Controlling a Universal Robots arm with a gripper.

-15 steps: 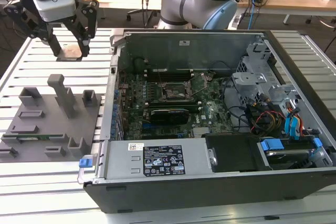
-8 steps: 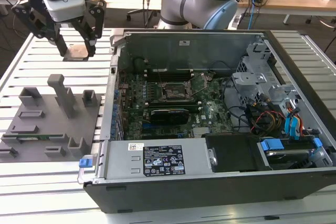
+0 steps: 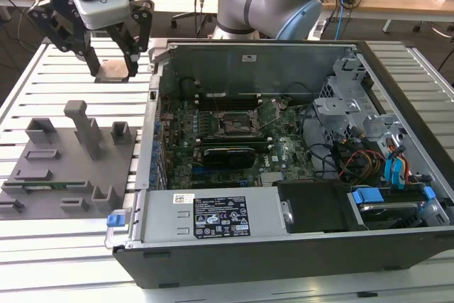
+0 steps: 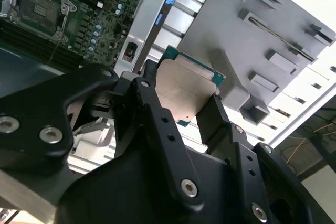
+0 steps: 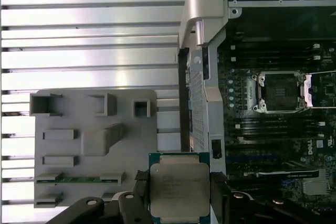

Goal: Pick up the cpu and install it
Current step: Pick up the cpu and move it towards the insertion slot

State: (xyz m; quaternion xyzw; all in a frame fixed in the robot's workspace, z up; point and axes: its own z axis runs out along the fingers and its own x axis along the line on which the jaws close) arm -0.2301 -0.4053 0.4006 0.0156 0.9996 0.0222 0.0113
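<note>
1. The slatted metal bench (image 3: 42,260) carries everything; the work goes on over its far part on the exterior view's left
2. The open computer case (image 3: 284,264) lies on its side, its board facing up; nothing of the task has reached the inside of it yet
3. A grey fixture plate (image 3: 64,154) sits beside the case on the exterior view's left; none of its pockets seems to hold a chip, so I judge the pick-up step done
4. The pincer (image 3: 112,67) hangs above the bench near the case's far corner, its two black fingers closed in on opposite edges of the chip
5. The dark socket (image 5: 278,92) on the board looks bare, with its frame swung open; it is well apart from the chip, so the installing is all left to do
6. The cpu (image 5: 179,190) is gripped flat, metal top towards the first wrist view, clear of plate and case alike
</note>
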